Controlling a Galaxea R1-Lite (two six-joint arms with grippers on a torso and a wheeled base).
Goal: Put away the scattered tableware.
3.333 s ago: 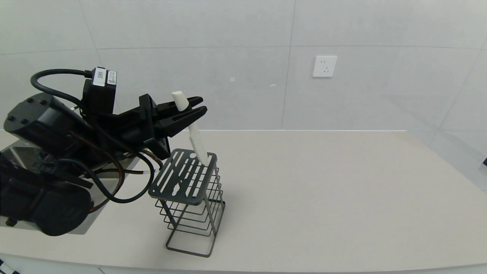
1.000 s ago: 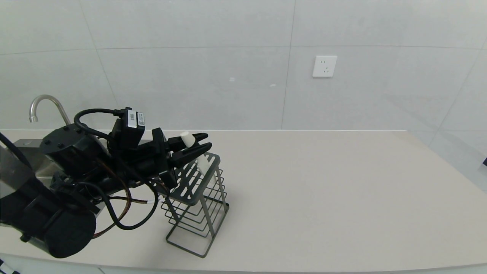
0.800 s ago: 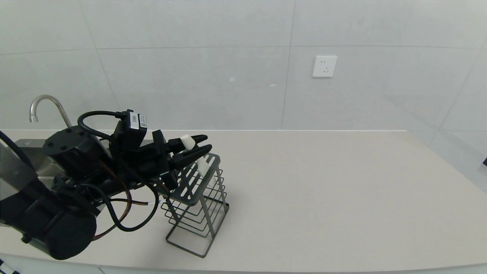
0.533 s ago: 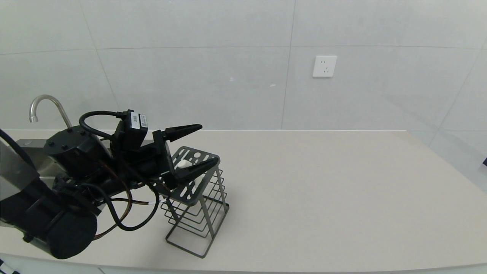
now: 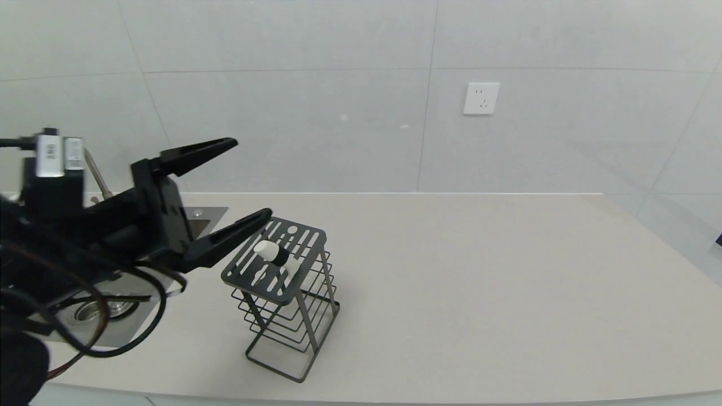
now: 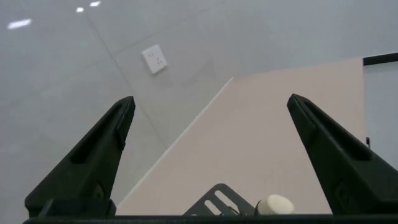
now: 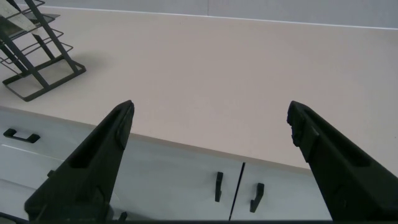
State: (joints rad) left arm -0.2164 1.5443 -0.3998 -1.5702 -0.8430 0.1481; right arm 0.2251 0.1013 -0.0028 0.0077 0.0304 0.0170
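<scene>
The knife (image 5: pixel 269 252) is standing slotted in the wire rack (image 5: pixel 305 242) — seemingly stowed — with the left hand (image 5: pixel 252 177) hovering nearby, spread wide, empty.

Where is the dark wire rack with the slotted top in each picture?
Head view: dark wire rack with slotted top stands on the pale counter, beside the open left hand.
Left wrist view: its top plate, beside a white handle.
Right wrist view: its wire base, far along the counter.
Shared landmark: the pale counter.
</scene>
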